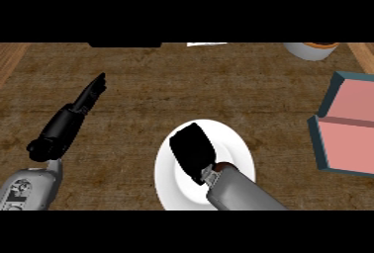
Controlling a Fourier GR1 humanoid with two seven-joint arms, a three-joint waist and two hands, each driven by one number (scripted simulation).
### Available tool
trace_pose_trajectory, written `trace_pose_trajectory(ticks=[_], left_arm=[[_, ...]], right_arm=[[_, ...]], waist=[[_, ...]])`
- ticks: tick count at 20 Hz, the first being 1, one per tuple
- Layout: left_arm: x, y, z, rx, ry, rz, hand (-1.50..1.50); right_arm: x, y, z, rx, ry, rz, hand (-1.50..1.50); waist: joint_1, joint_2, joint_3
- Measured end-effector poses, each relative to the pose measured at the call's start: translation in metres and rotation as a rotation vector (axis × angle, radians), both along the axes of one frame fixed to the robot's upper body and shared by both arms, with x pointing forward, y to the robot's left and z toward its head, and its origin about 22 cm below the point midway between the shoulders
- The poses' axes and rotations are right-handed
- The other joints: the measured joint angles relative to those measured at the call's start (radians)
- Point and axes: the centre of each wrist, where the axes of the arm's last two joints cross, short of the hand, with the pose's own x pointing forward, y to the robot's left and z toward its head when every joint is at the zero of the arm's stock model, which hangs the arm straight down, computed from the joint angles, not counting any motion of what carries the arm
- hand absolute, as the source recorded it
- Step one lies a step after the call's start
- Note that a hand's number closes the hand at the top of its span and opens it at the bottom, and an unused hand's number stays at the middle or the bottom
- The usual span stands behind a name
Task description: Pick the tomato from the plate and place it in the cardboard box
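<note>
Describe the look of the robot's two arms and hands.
Both forearms are grey with a rounded shell; the left one carries dark markings near the lower edge. Each ends in a black hand: the left hand is long and slim above a black wrist, the right hand broad, with something reddish-brown showing at its wrist.

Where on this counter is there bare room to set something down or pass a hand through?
Bare counter runs across the middle, between the left hand and the box. A narrower free strip lies between the plate and the box. It is crowded at the plate itself, where the right hand covers its centre. A cup sits at the far right edge.
</note>
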Motion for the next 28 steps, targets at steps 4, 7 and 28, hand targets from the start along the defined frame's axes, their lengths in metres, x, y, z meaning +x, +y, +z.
trace_pose_trajectory(ticks=[4, 7, 28], left_arm=[[-0.003, 0.005, 0.000, 0.001, -0.002, 0.015, 0.00], [-0.007, 0.010, -0.002, 0.000, 0.006, 0.026, 0.00], [-0.015, 0.019, 0.001, 0.003, -0.002, 0.055, 0.00]], right_arm=[[-0.026, -0.012, -0.001, 0.077, -0.013, 0.151, 1.50], [-0.058, -0.029, -0.005, 0.161, 0.054, 0.346, 1.50], [-0.119, -0.206, 0.109, 0.584, -0.242, 0.259, 1.50]], waist=[[-0.014, -0.003, 0.000], [-0.028, -0.009, 0.001], [-0.048, 0.001, 0.002]])
